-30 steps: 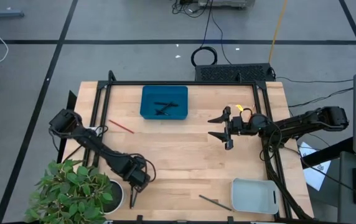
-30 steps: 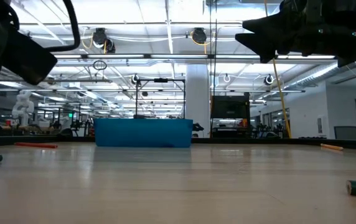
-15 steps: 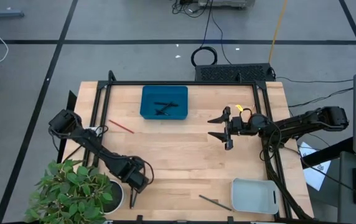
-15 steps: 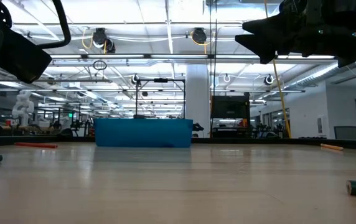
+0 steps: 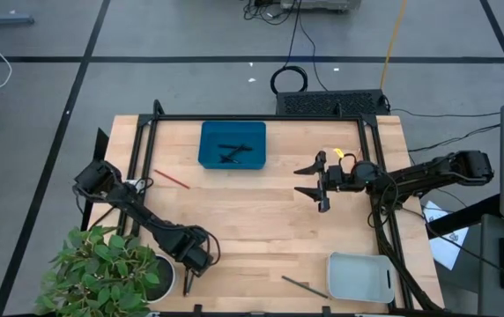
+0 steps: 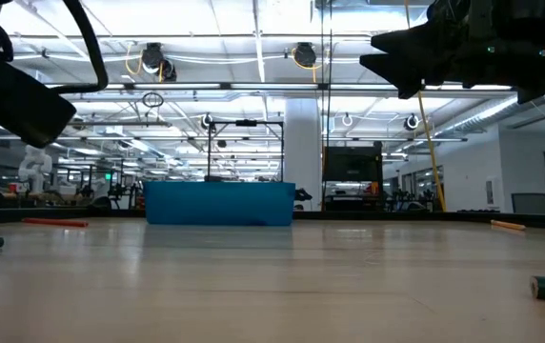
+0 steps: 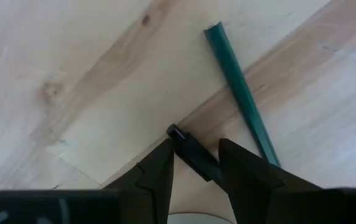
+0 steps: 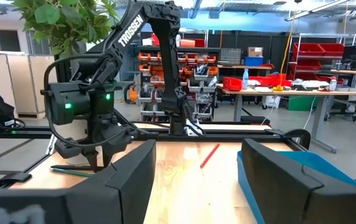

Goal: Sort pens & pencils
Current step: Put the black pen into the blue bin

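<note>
— Pens lay already in the blue tray at the far side, so that tray was for them, I think. One black pen lay between the part-open fingers of the left gripper, low at the near left corner.

— Beside a dark green pencil?

— Yes, just beside. It seemed about to be gripped for carrying to the tray. The right gripper waited mid-table, fingers wide apart. The grey tray was probably for pencils; the red pencil lay apart on the table.

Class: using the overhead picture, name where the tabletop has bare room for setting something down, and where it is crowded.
Bare: the middle, between blue tray, right gripper and grey tray. Crowded: the near-left corner, where left gripper meets the plant.
</note>
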`<state>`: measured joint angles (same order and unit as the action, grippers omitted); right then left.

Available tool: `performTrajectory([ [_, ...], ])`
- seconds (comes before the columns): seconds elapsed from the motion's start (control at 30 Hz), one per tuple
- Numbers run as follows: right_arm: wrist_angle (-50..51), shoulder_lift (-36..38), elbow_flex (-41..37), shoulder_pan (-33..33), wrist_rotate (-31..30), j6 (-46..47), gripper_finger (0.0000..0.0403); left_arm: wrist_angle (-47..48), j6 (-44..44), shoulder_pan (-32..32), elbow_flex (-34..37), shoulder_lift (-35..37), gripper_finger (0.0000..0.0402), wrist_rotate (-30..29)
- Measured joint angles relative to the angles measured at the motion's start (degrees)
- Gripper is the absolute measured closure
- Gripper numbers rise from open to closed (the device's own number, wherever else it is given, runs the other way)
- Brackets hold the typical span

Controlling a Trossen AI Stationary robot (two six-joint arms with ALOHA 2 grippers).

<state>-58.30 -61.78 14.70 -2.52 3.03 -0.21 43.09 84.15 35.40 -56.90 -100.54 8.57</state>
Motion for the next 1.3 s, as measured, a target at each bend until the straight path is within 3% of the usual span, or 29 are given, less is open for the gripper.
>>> performTrajectory([
  [0.47,0.07,0.00,-0.02,0.00,0.00,0.00,0.0177,0.14,-3.09,-0.83,-0.02,-0.27,0.0272,-0.61],
  [0.83,0.04,0.00,-0.02,0.00,0.00,-0.02,0.0177,-0.44,-6.03,-1.84,-0.09,-0.09,0.0380,-3.75],
  [1.1,0.07,0.00,-0.02,0.00,0.00,0.00,0.0177,-1.13,-11.33,-4.62,-0.04,0.58,0.0387,-4.53],
  [1.3,0.24,-0.02,-0.02,0.00,0.00,0.00,0.0177,-2.78,-16.06,-7.79,0.35,1.37,0.0395,-9.35],
])
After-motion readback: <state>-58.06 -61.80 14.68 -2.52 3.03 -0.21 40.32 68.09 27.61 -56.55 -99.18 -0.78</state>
